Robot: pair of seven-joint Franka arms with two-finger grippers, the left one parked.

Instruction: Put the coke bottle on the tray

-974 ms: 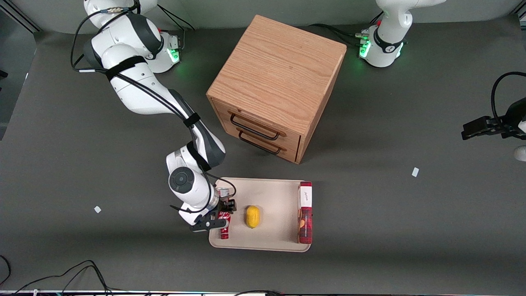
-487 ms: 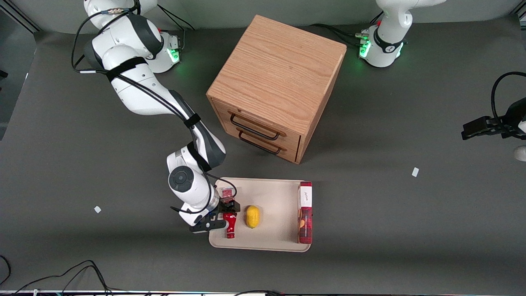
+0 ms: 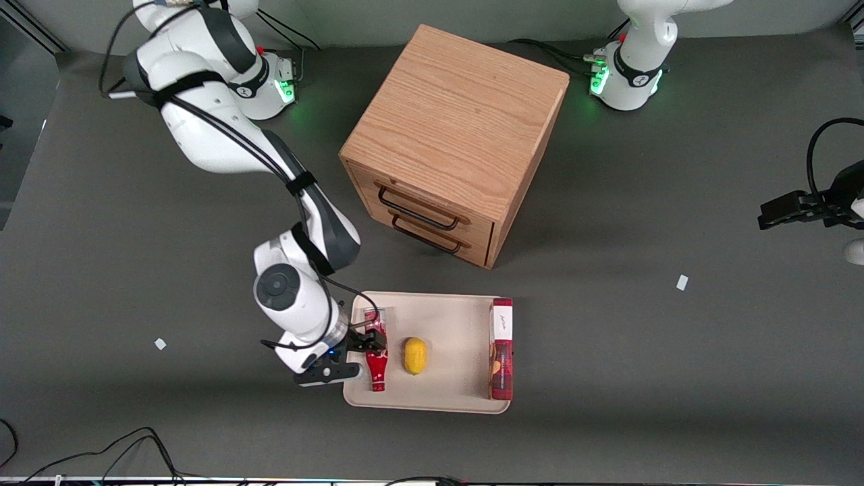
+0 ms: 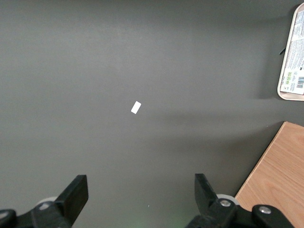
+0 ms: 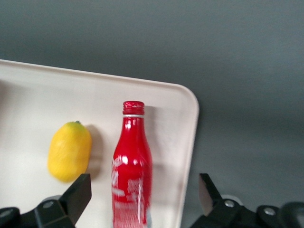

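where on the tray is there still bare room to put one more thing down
The widest bare patch of the tray lies between the lemon and the red box. It is crowded at the working arm's end, where the open gripper hovers by the coke bottle.

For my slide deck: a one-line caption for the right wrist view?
Open gripper above the coke bottle lying on the tray beside a lemon.
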